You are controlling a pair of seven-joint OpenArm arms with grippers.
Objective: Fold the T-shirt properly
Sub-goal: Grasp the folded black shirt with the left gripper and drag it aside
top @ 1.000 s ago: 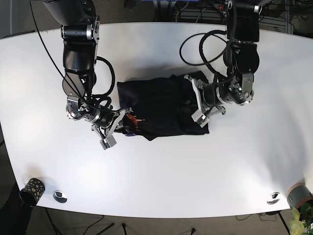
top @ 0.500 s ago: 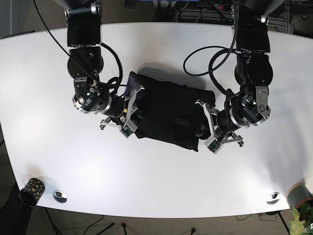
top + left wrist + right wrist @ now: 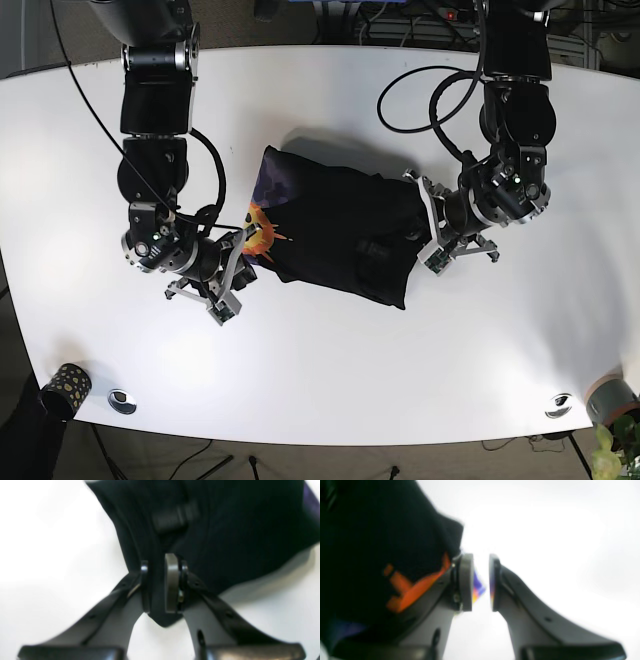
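The black T-shirt (image 3: 340, 235) lies as a folded bundle in the middle of the white table (image 3: 350, 370), with an orange print at its left edge. My left gripper (image 3: 425, 240) is at the shirt's right edge. In the left wrist view the gripper (image 3: 158, 585) is shut and empty above the black cloth (image 3: 225, 530). My right gripper (image 3: 243, 268) is at the shirt's lower left corner. In the right wrist view its jaws (image 3: 481, 580) stand a little apart with table showing between them. The shirt (image 3: 382, 542) lies below and beyond the left finger.
A patterned cup (image 3: 68, 382) and a small round disc (image 3: 122, 400) sit at the front left edge. Another disc (image 3: 560, 404) and a plant pot (image 3: 612, 400) are at the front right. Black cables loop over the table behind both arms.
The right gripper pulled back down and left from the shirt's left edge, jaws now parted. The left gripper moved up and back from the right edge. The orange print now shows.
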